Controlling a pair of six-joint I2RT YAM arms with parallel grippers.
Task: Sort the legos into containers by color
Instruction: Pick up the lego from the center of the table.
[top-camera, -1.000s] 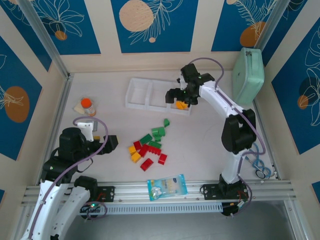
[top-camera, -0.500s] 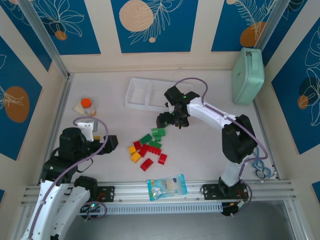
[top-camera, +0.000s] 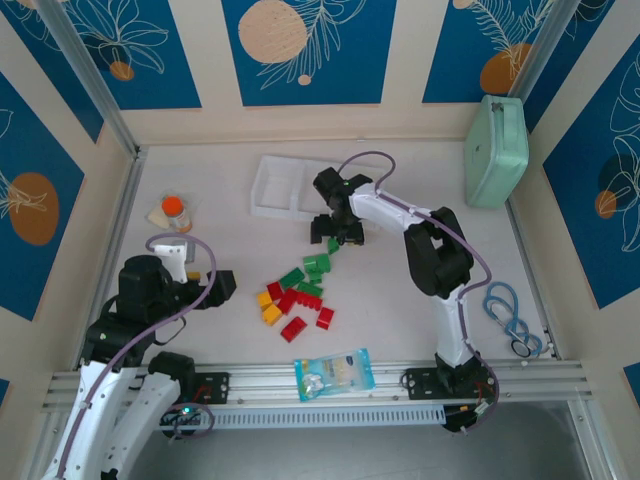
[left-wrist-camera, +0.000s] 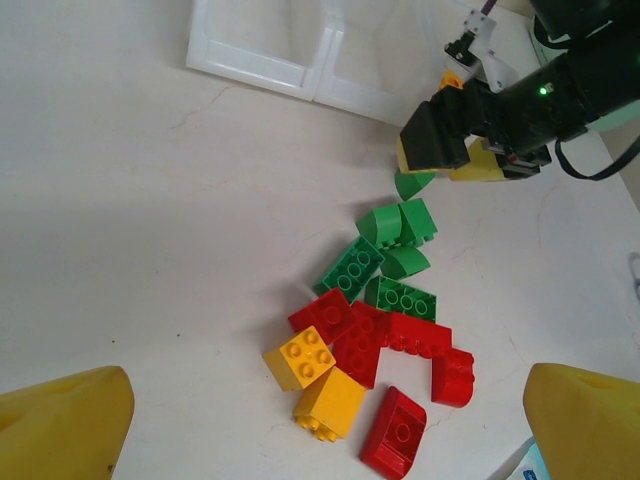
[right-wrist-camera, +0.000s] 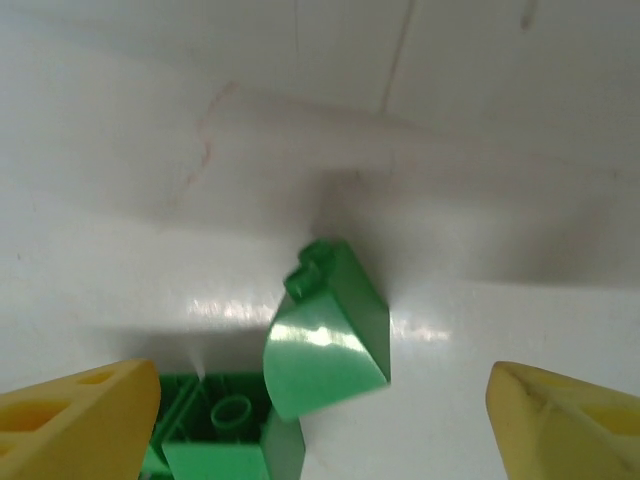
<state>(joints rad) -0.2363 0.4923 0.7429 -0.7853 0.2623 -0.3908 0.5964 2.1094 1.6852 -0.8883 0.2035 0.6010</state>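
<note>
The legos lie in a loose pile (top-camera: 297, 292) at mid-table: red, green and yellow bricks (left-wrist-camera: 375, 335). A green wedge brick (right-wrist-camera: 327, 338) sits apart at the pile's far end (top-camera: 333, 246). My right gripper (top-camera: 335, 234) hovers just over it, open, its yellow fingers (right-wrist-camera: 75, 425) on either side of the wedge without touching it. The white tray of containers (top-camera: 262, 190) stands behind; my right arm covers its right compartment. My left gripper (top-camera: 222, 285) rests open to the left of the pile, nothing between its fingers (left-wrist-camera: 70, 425).
An orange-capped bottle (top-camera: 174, 208) stands at the left. A mint-green case (top-camera: 497, 150) leans at the back right. A clear blue-printed bag (top-camera: 335, 372) lies at the front edge, and blue-handled scissors (top-camera: 503, 305) lie at the right.
My right gripper has swung from over the tray's right compartment leftward and toward the pile, ending above the green wedge. The left arm has not moved.
</note>
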